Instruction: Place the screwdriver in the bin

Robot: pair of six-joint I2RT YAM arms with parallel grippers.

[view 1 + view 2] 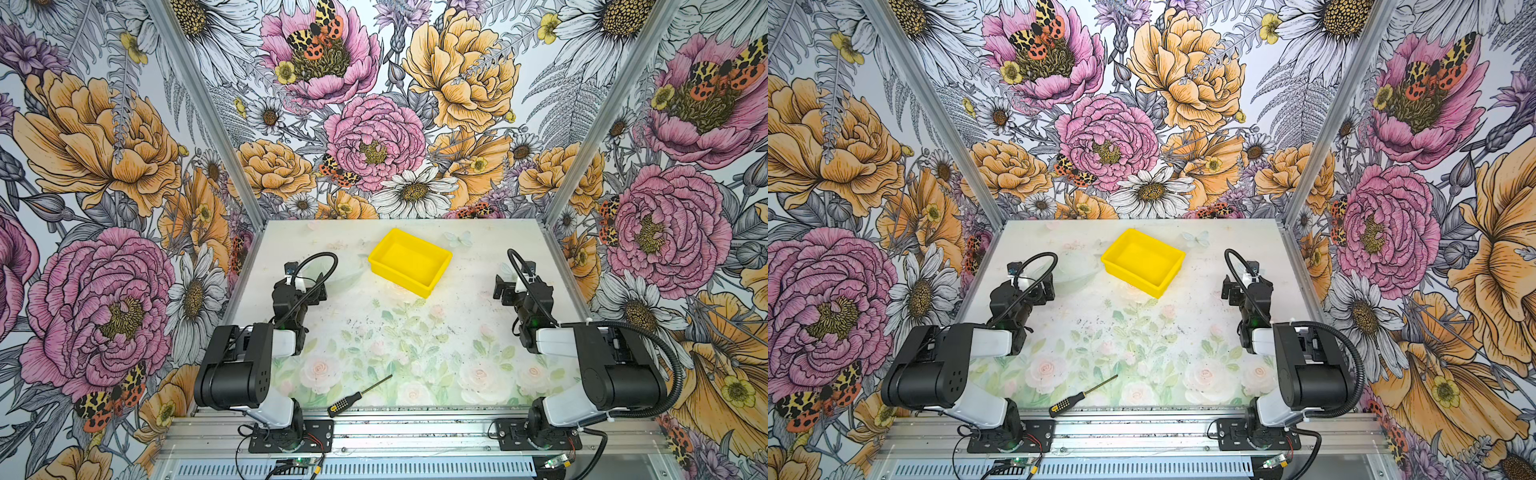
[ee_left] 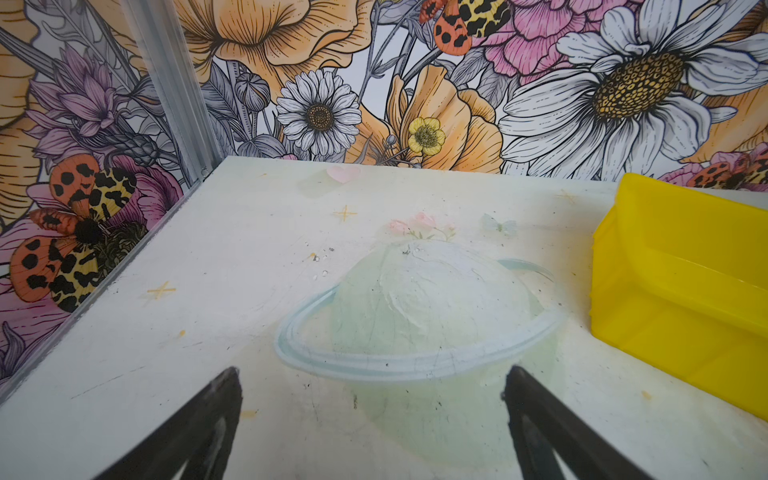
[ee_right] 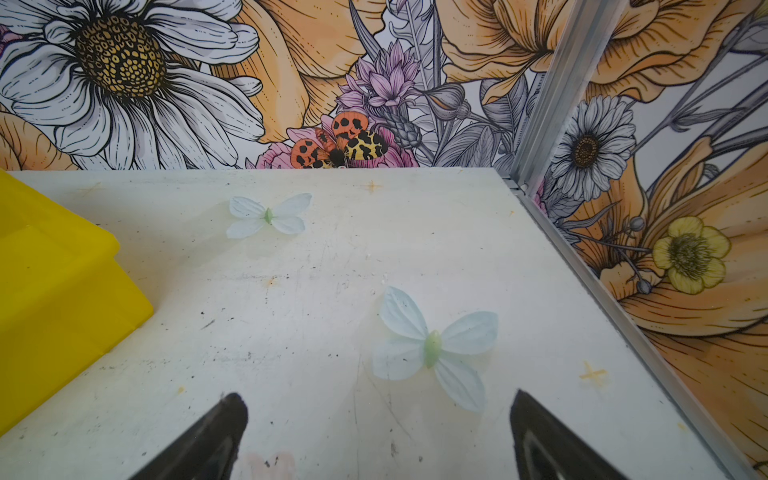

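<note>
Screwdriver (image 1: pixel 358 397) lies flat at the table's (image 1: pixel 457 332) front edge. Its handle end is at or just over the lip by the rail (image 1: pixel 415 432); cannot tell which. The shaft angles away toward the bin (image 1: pixel 395 277). It is well behind both grippers, nearer the left arm's base, and out of both wrist views. Left gripper (image 2: pixel 372 374): jaws wide apart, empty, over bare table. Right gripper (image 3: pixel 378 401): jaws apart too, nothing between them. The bin stands upright, ahead of and between the two grippers, about midway, with nothing seen inside. Progress: nothing done yet, no grasp and no lift. Left to do: reach back, pick up, carry forward, drop. Judgement: the left arm is the better placed. Edges: the lip and rail crowd the handle end, so there is little finger room there; the shaft side is open. The table between screwdriver and bin is bare, so the carry path looks free. The low bin rim should need only a small lift. Side walls (image 1: pixel 245 249) stand close outside each arm.
</note>
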